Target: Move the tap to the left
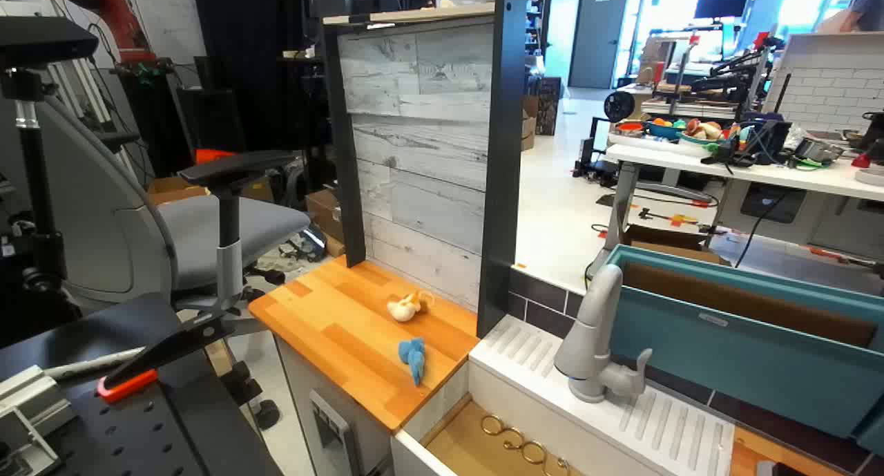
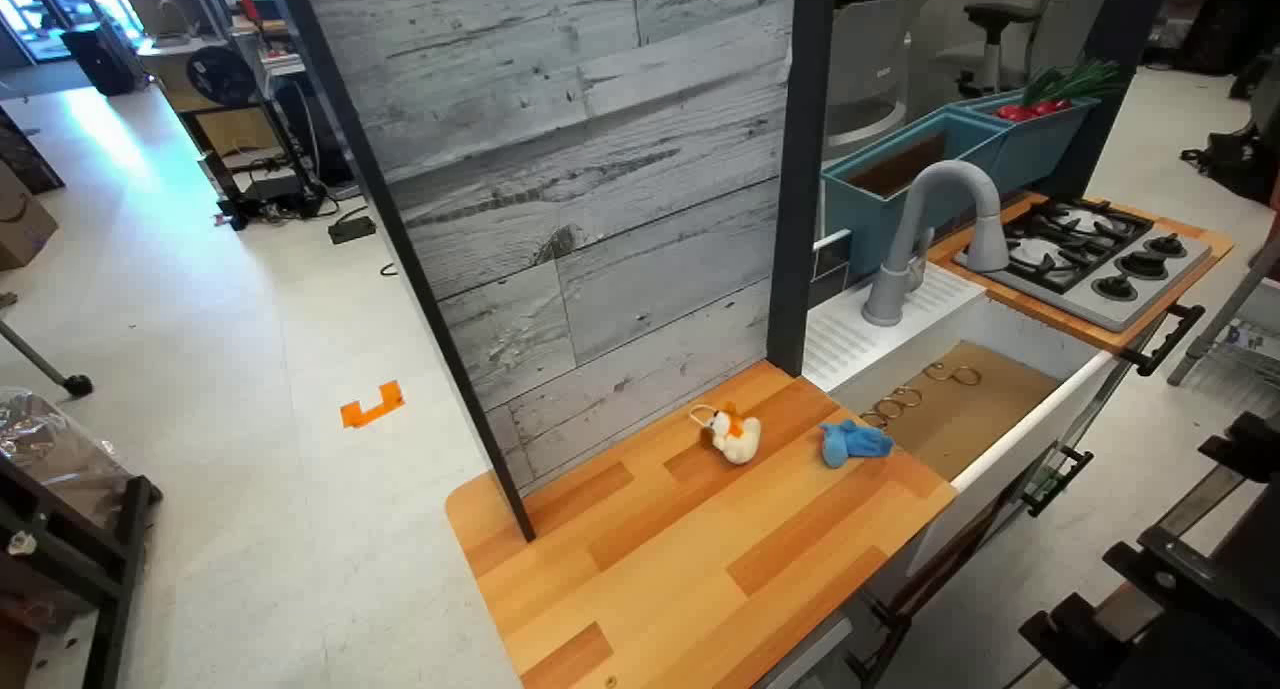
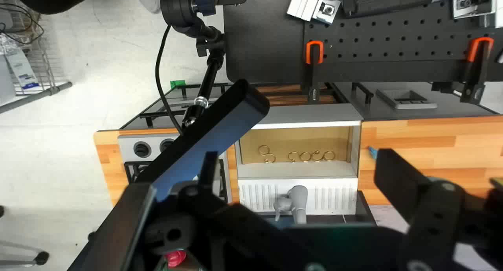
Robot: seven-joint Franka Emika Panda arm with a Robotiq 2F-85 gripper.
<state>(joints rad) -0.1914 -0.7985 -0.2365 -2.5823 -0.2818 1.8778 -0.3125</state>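
Note:
The tap, matte grey with an arched spout, stands on the white ribbed drain board behind the sink. It shows in both exterior views (image 1: 587, 355) (image 2: 905, 254) and in the wrist view (image 3: 298, 198). In an exterior view its spout arches to the right, with its head in front of the stove. In the wrist view its lower part is cut off by the gripper body. My gripper (image 3: 296, 153) shows only in the wrist view. Its fingers are wide apart with nothing between them, high above the sink and apart from the tap.
The sink (image 2: 1010, 439) holds several gold rings (image 3: 305, 156). A teal planter (image 1: 732, 351) stands behind the tap. A blue toy (image 2: 855, 442) and a white-orange toy (image 2: 735, 437) lie on the wooden counter (image 2: 680, 569). A stove (image 2: 1120, 269) and a tall grey wood panel (image 2: 600, 219) flank the sink.

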